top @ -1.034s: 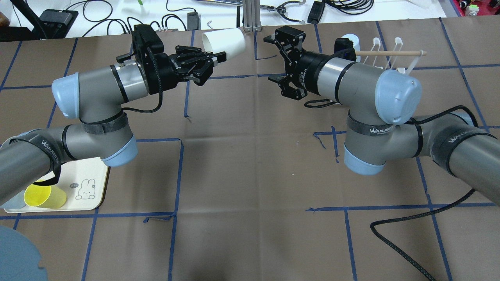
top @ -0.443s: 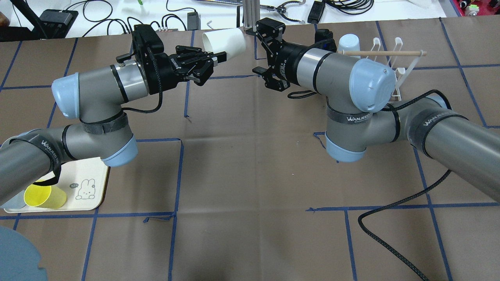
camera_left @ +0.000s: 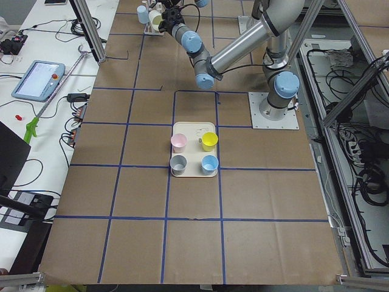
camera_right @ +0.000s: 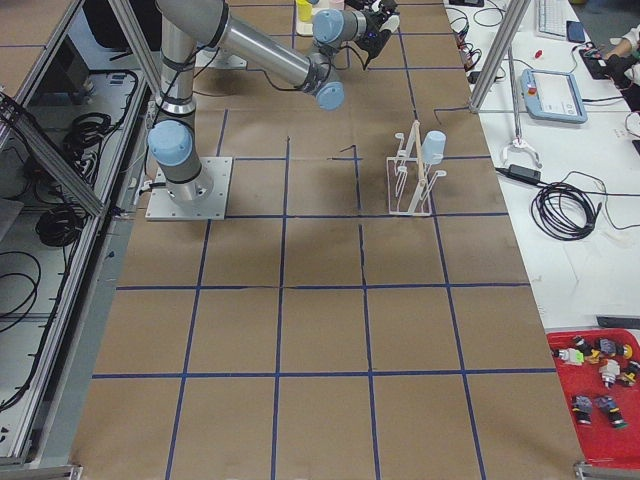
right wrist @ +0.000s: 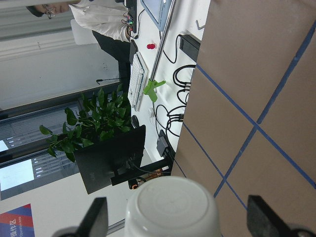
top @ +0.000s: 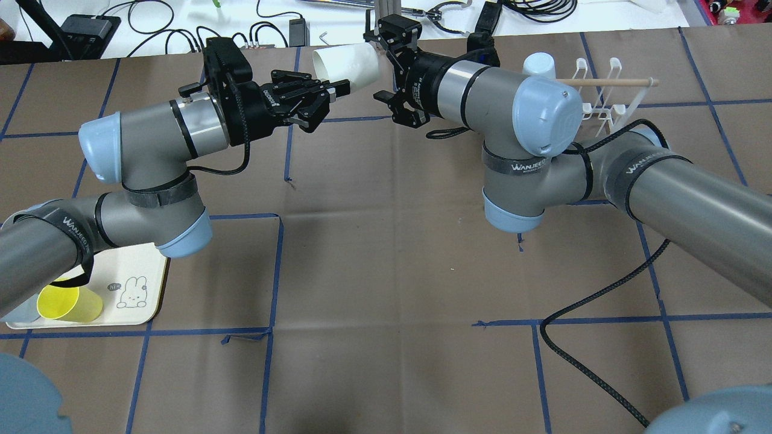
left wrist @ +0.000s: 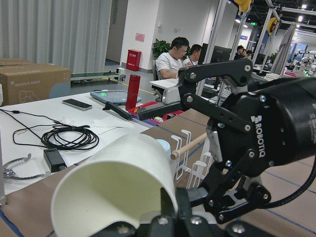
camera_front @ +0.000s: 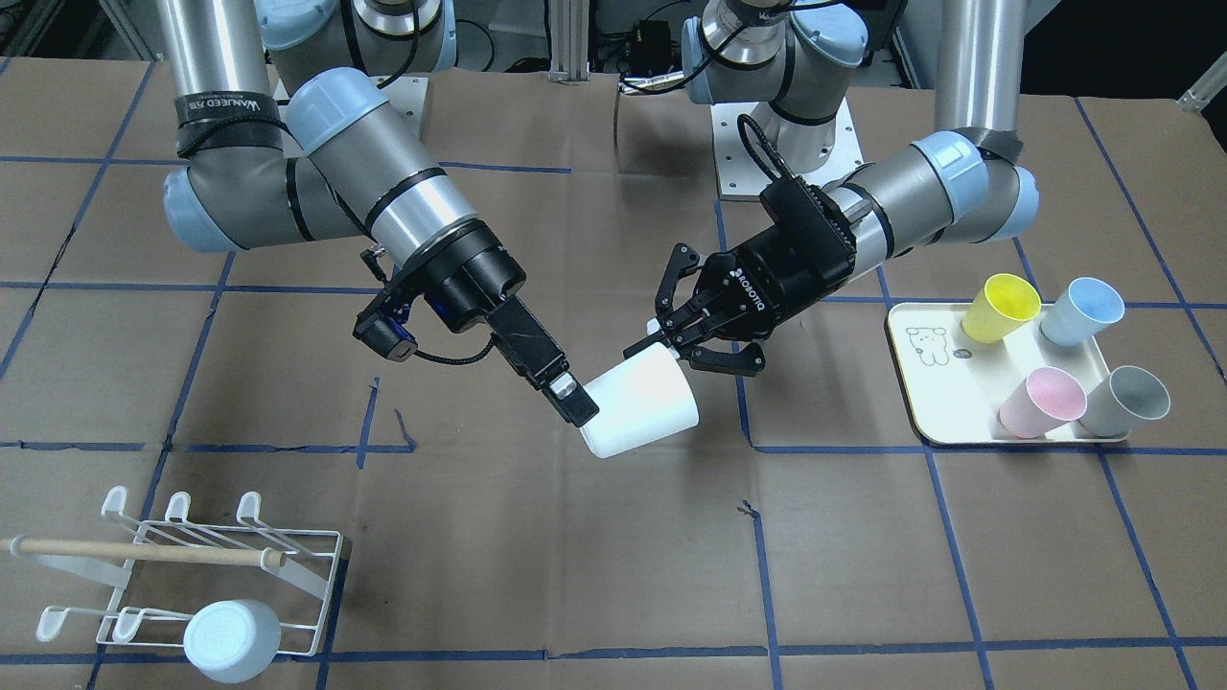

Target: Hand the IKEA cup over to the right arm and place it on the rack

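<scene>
left jaws clamped on cup (camera_front: 640,414) rim | right jaws wide, flanking base

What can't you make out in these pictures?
Front view: second finger of the right gripper, hidden behind its own body or the white cup.
Overhead view: most cups on the tray, under the left arm.
Right wrist view: cup's mouth, hidden behind its base.
Side views: jaws too small.

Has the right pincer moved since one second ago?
Yes. In the overhead view the right pincer has gone leftward, away from the rack, up to the white cup and its base.
</scene>
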